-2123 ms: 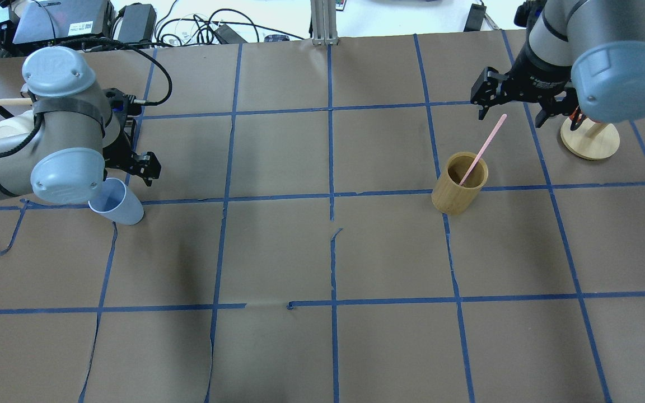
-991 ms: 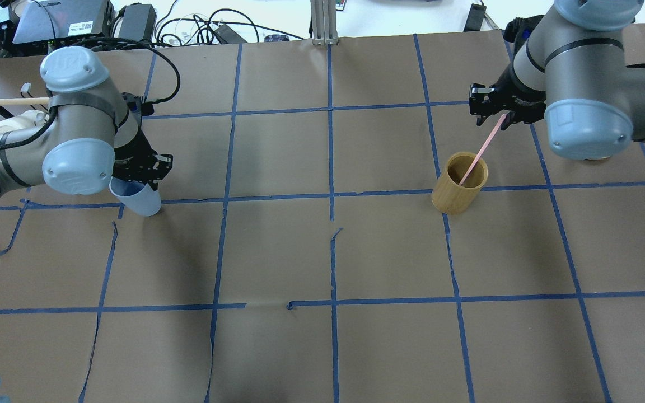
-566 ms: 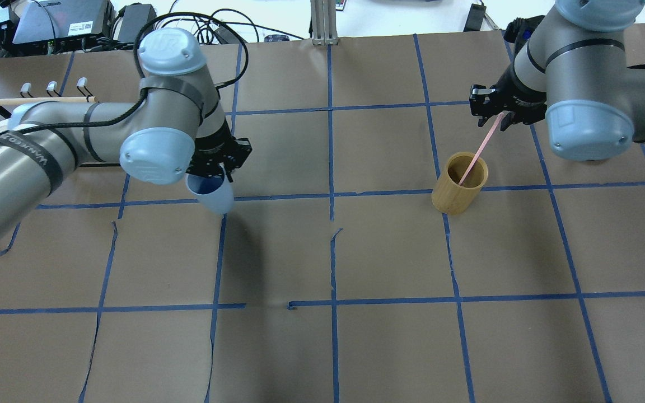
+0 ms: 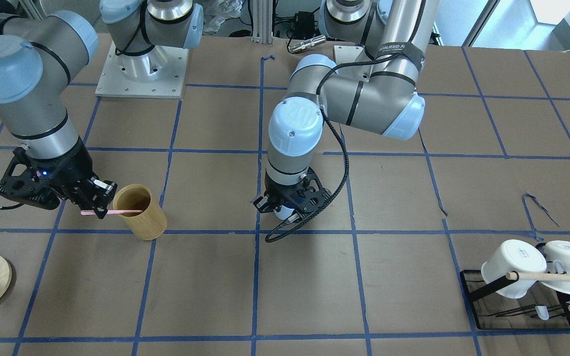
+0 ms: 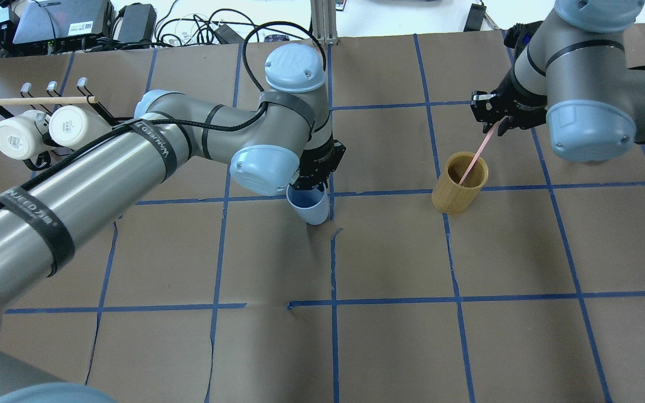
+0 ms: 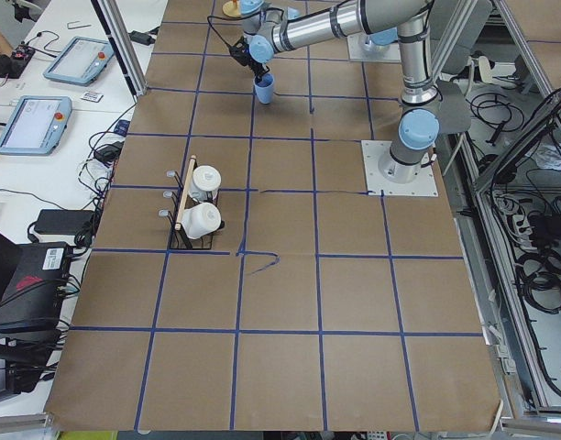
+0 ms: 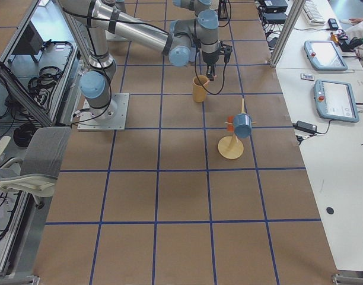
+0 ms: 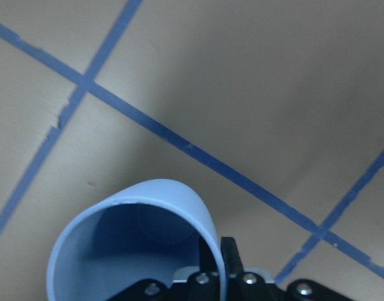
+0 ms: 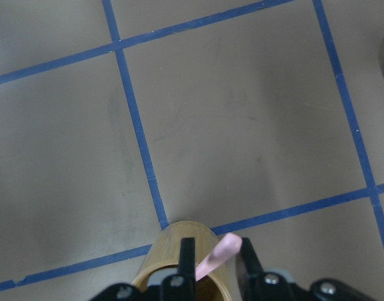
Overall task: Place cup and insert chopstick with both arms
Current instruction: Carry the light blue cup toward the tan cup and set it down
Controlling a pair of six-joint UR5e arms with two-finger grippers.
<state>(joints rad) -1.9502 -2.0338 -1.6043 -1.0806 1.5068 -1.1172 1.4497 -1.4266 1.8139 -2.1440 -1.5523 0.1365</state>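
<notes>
The big change is on the left arm: a couple of seconds ago it was over by the rack of white cups (image 5: pixel 37 126) at the far end, and it has since swung the blue cup (image 5: pixel 308 206) right across to the middle of the surface (image 5: pixel 389 347). The left gripper (image 5: pixel 312 184) is pinching the cup by one side of its rim, one finger inside the wall and one outside, as its wrist camera shows. The cup hangs slightly tilted beside the central crossing of blue tape. I can't tell whether its base is on the paper yet or just above it.

The right arm has barely moved in the last second. Its right gripper (image 5: pixel 492 123) came in on the upper end of the pink chopstick (image 5: pixel 475 159) and has stayed there, fingers narrowed to either side of it. From the wrist view there looks to be a sliver of gap on one side, so I cannot tell whether it is truly clamped. The chopstick itself still leans in the bamboo holder (image 5: pixel 457 193), well apart from the cup.

To my eye the cup is still being carried across toward the bamboo holder. Letting go of it upright comes next, and only then is lifting the chopstick across worthwhile
</notes>
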